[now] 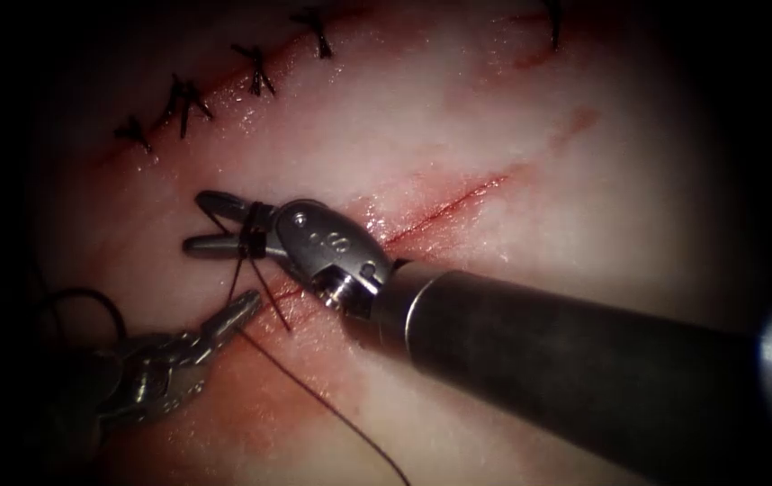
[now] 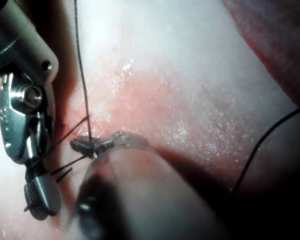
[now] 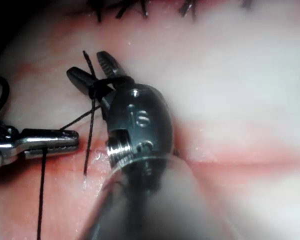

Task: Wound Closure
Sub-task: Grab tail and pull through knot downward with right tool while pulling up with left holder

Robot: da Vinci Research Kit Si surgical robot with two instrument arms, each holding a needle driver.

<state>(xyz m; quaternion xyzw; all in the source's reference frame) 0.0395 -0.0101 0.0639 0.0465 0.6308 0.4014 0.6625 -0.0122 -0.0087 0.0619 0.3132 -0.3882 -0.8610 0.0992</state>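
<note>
Right tool, jaws parted, thread wound round their base. At eight o'clock from it, the left tool seems clamped on a strand, over reddened tissue. Finished stitches at twelve.

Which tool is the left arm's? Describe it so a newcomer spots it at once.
Start from the big dark shaft of the right tool across the tissue. The left tool is the smaller one below those open jaws. Its jaws are shut on the thread.
</note>
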